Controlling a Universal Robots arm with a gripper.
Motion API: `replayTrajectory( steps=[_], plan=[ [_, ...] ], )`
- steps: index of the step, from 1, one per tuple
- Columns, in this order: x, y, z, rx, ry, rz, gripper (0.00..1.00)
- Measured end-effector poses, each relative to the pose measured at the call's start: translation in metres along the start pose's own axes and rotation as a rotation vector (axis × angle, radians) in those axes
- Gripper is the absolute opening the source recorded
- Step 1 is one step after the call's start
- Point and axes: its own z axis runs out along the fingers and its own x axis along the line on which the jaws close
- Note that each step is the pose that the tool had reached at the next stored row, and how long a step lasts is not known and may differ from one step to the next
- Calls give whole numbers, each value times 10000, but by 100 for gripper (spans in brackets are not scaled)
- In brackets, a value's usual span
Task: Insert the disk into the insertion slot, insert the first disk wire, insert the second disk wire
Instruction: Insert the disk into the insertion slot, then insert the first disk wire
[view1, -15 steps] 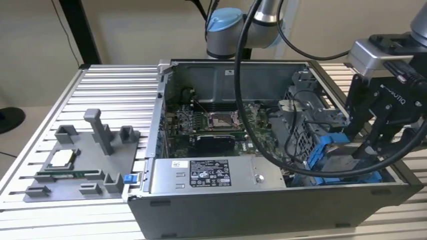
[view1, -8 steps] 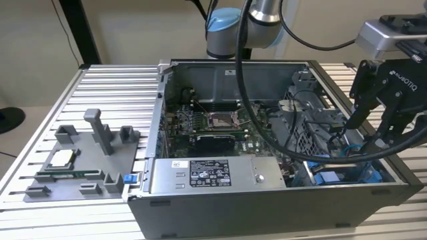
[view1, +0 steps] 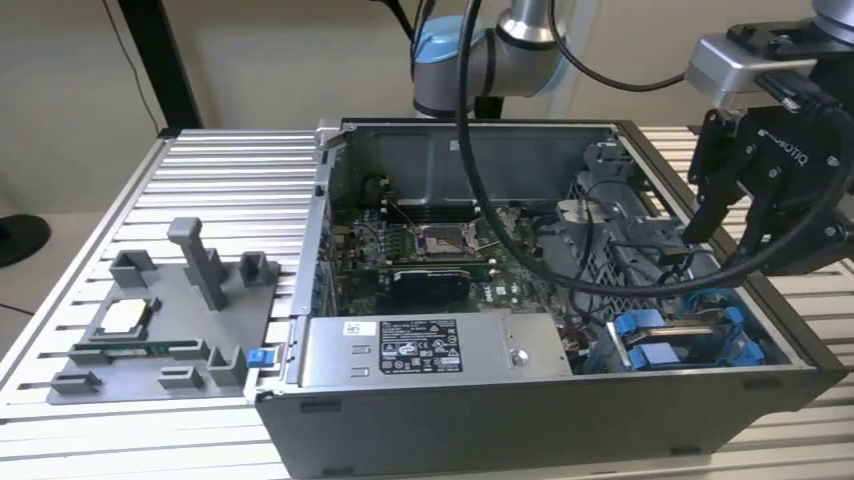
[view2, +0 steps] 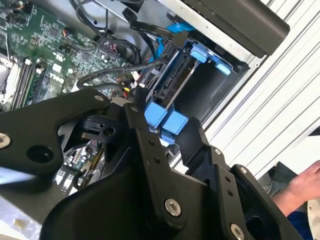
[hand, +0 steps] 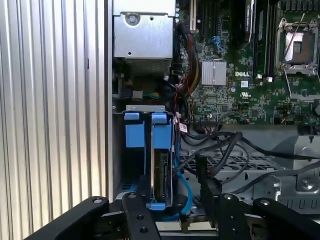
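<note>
**Gripper (view1: 727, 240) at the disk's (hand: 161, 175) 1 o'clock, fingers (view1: 697, 215) spread, empty.**
Loose wires (hand: 227, 142) beside the disk could snag a descending finger.

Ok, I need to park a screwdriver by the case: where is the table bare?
At the exterior view's left, the slatted table is bare beyond the grey fixture tray, beside the case, and in a strip nearer the camera. Inside it is crowded: black cables cross beside the insertion slot.

Silver-grey arm (view1: 527, 22) with a pale-blue joint cap (view1: 438, 45), black cables (view1: 463, 150) (loosely looped), and a black gripper (view1: 747, 232) studded with silver screws (view2: 172, 206).
</note>
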Motion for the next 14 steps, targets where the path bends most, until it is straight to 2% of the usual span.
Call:
replayTrajectory(
  steps=[5,14],
  plan=[
    [-90,53,26,2,-1,26,100],
    [-103,108,80,12,-16,391,100]
  ],
)
